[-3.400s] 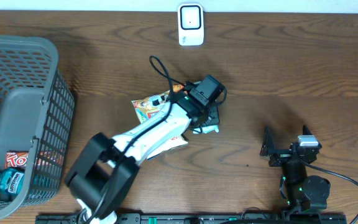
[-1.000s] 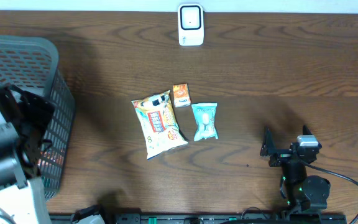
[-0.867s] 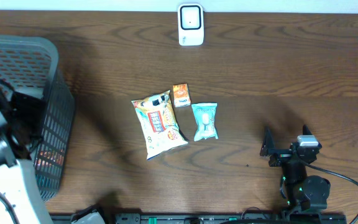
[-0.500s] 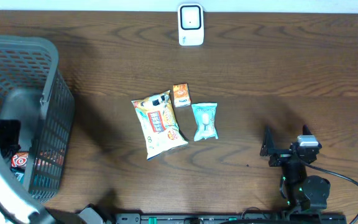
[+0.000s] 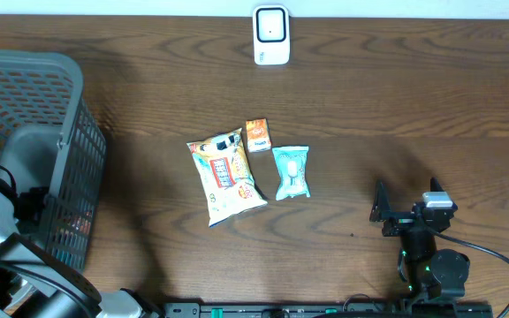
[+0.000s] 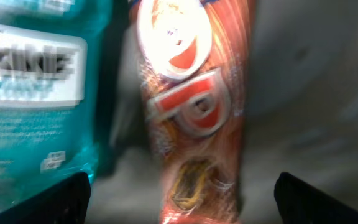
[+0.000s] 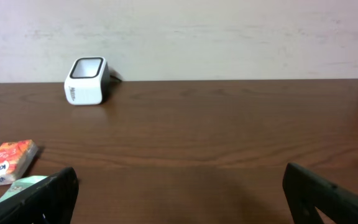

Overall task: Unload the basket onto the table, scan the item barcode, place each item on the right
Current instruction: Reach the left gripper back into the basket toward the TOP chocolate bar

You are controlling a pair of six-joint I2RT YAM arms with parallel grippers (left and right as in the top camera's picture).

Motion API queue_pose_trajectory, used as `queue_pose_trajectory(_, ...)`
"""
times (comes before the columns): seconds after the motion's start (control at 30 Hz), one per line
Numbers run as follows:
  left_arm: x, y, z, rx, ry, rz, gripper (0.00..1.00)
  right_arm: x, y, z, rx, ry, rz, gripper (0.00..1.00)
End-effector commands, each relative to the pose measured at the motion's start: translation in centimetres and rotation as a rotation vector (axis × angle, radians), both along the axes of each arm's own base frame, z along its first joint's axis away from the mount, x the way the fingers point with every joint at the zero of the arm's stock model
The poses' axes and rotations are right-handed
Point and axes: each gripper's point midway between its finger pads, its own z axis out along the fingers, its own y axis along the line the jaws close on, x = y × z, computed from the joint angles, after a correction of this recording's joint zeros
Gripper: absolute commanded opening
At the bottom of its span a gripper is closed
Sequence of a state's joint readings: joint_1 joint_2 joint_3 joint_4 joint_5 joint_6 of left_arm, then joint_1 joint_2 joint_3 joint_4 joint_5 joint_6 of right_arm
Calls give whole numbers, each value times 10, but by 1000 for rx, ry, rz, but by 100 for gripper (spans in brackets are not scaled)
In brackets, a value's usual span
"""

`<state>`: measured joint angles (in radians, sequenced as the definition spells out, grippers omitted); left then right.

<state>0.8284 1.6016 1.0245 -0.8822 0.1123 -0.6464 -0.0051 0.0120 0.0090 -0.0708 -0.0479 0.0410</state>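
Red snack packet (image 6: 194,112) lies in the basket (image 5: 34,58) beside a teal pack (image 6: 30,93); left gripper (image 6: 182,202) hangs above it, spread wide, empty; probably light, crinkly, slippery (pinch across its narrow waist).

A basket (image 5: 82,115) at the table's (image 5: 414,106) left, chip bag (image 5: 226,181), small carton (image 5: 257,135) and pouch (image 5: 291,172) mid-table, scanner (image 5: 271,35) behind them.

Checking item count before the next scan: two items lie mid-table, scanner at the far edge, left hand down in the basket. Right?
Not two, three: the overhead view shows a snack bag, a small orange box and a teal packet mid-table. The scanner at the far edge and left hand down in the basket are correct.
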Motion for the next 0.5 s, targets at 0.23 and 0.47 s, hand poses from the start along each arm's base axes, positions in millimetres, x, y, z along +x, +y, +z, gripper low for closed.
queue_pose_trajectory(0.23,-10,-11,-42,2,-10,-35,92,0,1,-1,-5,0,3,99)
queue_pose_trajectory(0.47,-11,-14,-43,-6,-10,-55,19,0,1,-1,-5,0,3,99)
